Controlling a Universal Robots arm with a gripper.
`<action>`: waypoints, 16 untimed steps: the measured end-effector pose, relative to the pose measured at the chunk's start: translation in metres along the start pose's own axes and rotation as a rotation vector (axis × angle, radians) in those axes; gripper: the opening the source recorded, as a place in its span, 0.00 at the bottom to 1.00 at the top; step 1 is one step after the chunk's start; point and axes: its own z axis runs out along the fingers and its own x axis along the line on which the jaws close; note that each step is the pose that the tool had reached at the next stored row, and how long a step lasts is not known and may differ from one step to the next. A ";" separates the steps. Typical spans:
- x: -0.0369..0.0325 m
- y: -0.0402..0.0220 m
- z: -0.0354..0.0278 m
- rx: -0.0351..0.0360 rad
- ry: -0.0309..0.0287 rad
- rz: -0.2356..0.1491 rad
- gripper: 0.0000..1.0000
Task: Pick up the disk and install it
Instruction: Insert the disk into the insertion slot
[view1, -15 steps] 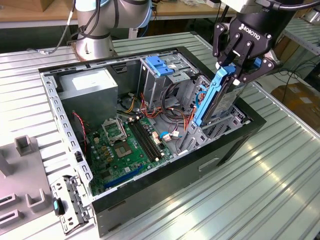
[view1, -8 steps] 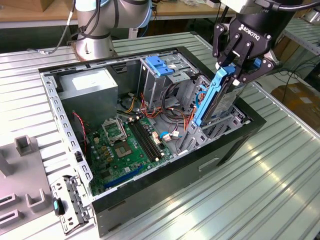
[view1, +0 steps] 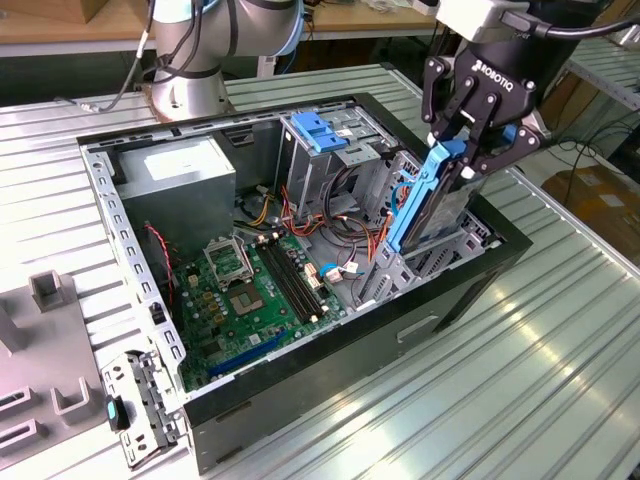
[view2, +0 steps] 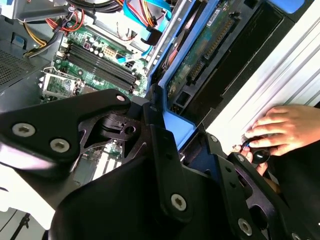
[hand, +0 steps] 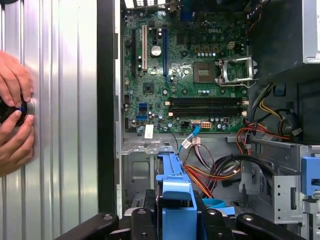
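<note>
Ribbed metal table (view1: 560, 340) carries an open computer case (view1: 330, 368). Clamped between the 2 fingers of the gripper (view1: 465, 155), the disk (view1: 422, 200) stands on edge, tilted, its lower end down in the drive bay (view1: 445, 255) at the case's corner on the exterior view's right. Beside it lie cables (view1: 345, 225), then the motherboard (view1: 250, 300). Outside the case wall, a person's hand (view2: 280, 127) rests on the table around a small dark object (view2: 259, 156)

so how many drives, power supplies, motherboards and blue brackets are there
flat silver hard drive with blue side rails: 1
large grey metal power-supply box: 1
green motherboard: 1
blue plastic bracket on the grey cage: 1
total: 4
</note>
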 end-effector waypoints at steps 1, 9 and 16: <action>0.0001 0.0000 0.0018 0.0000 0.0001 0.000 0.37; 0.0019 -0.0001 0.0123 -0.0001 0.0006 0.000 0.37; 0.0028 -0.0002 0.0190 0.0004 -0.0002 0.000 0.37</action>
